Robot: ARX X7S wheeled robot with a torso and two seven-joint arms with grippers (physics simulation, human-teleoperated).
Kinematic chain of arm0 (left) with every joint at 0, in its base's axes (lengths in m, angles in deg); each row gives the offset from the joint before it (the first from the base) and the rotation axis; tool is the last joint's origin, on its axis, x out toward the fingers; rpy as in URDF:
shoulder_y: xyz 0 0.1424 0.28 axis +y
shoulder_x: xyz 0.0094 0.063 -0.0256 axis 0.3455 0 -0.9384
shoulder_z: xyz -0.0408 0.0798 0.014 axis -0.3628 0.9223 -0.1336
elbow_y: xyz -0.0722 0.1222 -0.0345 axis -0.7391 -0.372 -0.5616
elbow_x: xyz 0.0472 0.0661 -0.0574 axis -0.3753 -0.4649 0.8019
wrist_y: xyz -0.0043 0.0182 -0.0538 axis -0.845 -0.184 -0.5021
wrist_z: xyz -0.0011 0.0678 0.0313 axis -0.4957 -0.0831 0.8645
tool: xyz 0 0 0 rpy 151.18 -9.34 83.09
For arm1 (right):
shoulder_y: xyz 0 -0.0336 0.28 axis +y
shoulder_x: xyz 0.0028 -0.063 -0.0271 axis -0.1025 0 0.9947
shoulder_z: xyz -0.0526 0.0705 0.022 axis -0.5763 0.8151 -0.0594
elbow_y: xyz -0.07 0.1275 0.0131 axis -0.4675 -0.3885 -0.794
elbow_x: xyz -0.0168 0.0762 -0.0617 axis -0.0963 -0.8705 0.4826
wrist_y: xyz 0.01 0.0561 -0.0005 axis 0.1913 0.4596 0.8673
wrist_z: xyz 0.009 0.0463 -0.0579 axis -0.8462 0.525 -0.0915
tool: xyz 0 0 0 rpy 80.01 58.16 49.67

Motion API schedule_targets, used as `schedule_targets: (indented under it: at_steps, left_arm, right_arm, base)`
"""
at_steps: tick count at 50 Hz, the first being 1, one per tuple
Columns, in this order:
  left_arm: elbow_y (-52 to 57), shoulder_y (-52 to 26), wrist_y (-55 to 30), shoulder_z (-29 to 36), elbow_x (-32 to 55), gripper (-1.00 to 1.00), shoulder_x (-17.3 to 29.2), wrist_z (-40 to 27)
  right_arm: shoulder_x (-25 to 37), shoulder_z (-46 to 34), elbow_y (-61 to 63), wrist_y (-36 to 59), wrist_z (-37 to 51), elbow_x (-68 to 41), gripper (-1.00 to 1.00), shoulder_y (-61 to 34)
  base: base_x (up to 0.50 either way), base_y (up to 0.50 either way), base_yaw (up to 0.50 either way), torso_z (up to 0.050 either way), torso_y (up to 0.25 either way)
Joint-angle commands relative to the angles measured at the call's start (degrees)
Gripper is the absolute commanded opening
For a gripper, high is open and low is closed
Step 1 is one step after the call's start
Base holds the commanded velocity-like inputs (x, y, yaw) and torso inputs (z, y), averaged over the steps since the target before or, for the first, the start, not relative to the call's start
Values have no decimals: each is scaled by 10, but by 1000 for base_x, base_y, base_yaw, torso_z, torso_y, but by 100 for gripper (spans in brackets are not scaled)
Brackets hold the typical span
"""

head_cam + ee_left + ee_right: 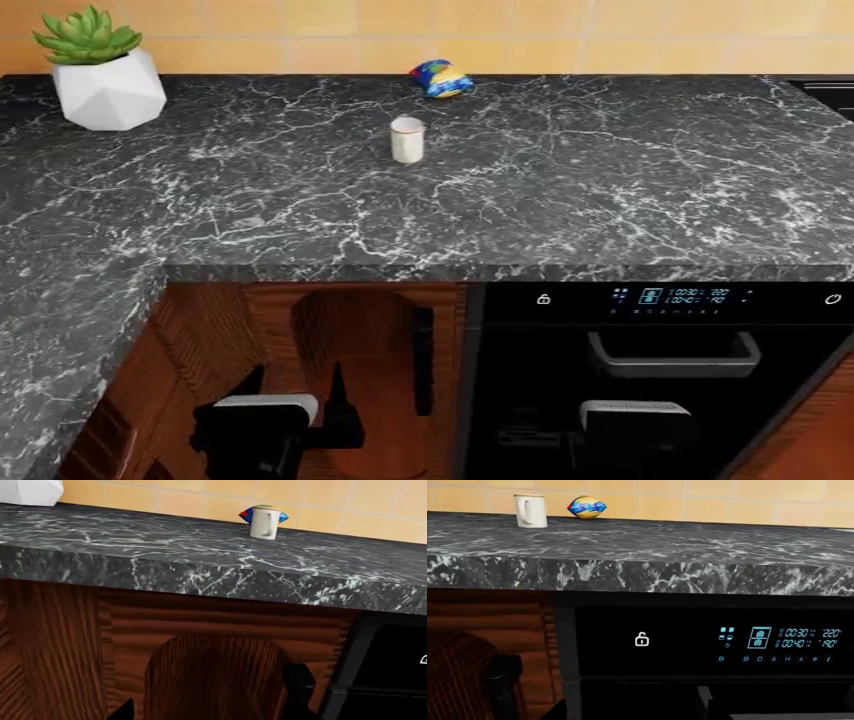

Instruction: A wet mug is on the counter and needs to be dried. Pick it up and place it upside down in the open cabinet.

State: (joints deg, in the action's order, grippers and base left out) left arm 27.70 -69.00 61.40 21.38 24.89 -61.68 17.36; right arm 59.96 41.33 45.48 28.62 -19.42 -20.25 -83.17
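Head view shows a black veined counter against a tan tiled wall, with wooden cabinet fronts and a black oven below its front edge. The mug stands upright on the counter, mouth up, long axis vertical, its handle not clear from above. A snack bag lies behind it and a plant pot sits far off to the side. Left gripper and right gripper hang below the counter edge; the mug is above and well beyond both. Both grippers are open.
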Motion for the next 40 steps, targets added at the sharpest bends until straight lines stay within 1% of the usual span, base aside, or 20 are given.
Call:
schedule_targets:
  at_steps: [1,6,10,11,12,13,15,16,17,18,20,21,23,26,30,33,35,36,37,40]
  left_arm:
    - [1,2,0,8,8,100,7,-8]
    - [0,2,1,12,9,100,10,-11]
    - [1,-11,-18,22,3,100,19,-11]
    - [15,-18,-34,24,5,100,24,-10]
    - [48,-33,-69,24,15,100,32,-9]
    - [92,-54,-109,23,22,100,42,-12]
    - [191,-129,-222,5,61,100,60,-27]
    - [230,-194,-304,-17,100,100,64,-42]
    - [247,-278,-383,-33,133,100,67,-57]
    - [231,-364,-448,-47,158,100,64,-69]
    - [146,-519,-521,-58,178,100,55,-77]
    - [84,-583,-540,-56,178,100,51,-74]
    - [-51,-680,-517,-26,148,100,48,-56]
    - [-279,-777,-427,9,95,100,33,-31]
    - [-571,-865,-280,21,53,100,12,-2]
    - [-786,-905,-135,29,28,100,-4,15]
    - [-791,-876,-126,25,16,100,-4,12]
    - [-791,-876,-126,25,16,100,-4,12]
    - [-791,-854,-128,23,6,100,-4,9]
    - [-791,-835,-136,3,-16,100,-4,10]
  right_arm:
    - [9,-7,8,0,7,-9,100,8]
    - [9,-9,5,-3,8,-18,100,7]
    - [11,-6,16,-20,24,-7,100,-1]
    - [18,-8,41,-30,28,6,100,-1]
    - [30,-11,96,-14,28,22,100,-6]
    - [42,-9,165,29,27,33,100,-23]
    - [72,-4,318,178,-3,32,100,-102]
    - [85,0,381,264,-25,17,100,-177]
    - [89,16,417,350,-52,-18,100,-263]
    - [94,25,411,436,-73,-43,100,-349]
    - [105,22,339,598,-105,-64,100,-521]
    - [109,19,284,605,-117,-67,100,-579]
    - [118,2,166,576,-132,-57,100,-641]
    - [118,-4,1,520,-142,-47,100,-686]
    - [112,1,-162,452,-138,-37,100,-698]
    - [105,3,-264,410,-130,-31,100,-691]
    - [100,4,-320,405,-128,-31,100,-689]
    - [99,-1,-340,405,-128,-27,100,-687]
    - [97,-6,-353,404,-128,-25,100,-687]
    - [95,-10,-363,410,-129,-24,100,-682]
  base:
    - [0,500,0,0,0]
    - [0,500,0,0,0]
    - [0,0,0,0,0]
    - [0,0,0,0,0]
    - [0,0,0,0,0]
    - [0,0,0,0,0]
    - [0,0,0,0,0]
    - [0,0,0,0,0]
    - [0,0,0,0,0]
    - [0,0,0,0,0]
    - [0,0,0,0,0]
    - [0,0,0,0,0]
    - [0,0,0,0,0]
    - [0,0,0,0,0]
    - [0,0,0,0,0]
    - [0,0,0,0,0]
    - [0,0,0,0,0]
    - [0,0,0,0,0]
    - [0,0,0,0,0]
    - [0,0,0,0,0]
